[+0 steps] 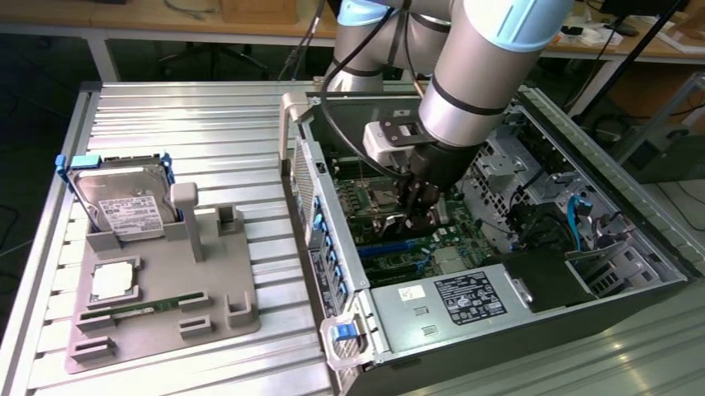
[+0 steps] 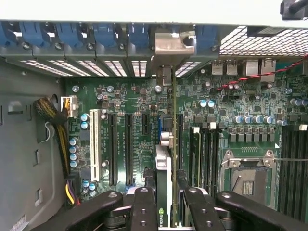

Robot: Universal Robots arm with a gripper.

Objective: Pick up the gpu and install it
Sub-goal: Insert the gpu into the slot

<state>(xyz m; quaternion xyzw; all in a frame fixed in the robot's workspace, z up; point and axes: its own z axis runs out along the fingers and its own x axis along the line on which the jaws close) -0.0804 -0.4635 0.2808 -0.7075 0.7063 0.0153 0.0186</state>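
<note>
Across the slatted metal table (image 1: 165, 115), a grey holder (image 1: 165, 289) is sitting nearest with a hard drive (image 1: 121, 198), and beyond it the gripper (image 2: 166, 202) is reaching into the open computer case (image 1: 617, 272), its part-closed jaws clamping the gpu (image 2: 166, 163) edge-on over the motherboard (image 2: 120, 139).

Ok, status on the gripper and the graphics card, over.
Gripper shut on thin dark gpu card, edge-on above green motherboard inside open case. Silver bracket at rear slots. Nothing blocking.

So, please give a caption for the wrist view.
Fingers hold the gpu edge-on over the motherboard slots, its bracket at the rear openings.
</note>
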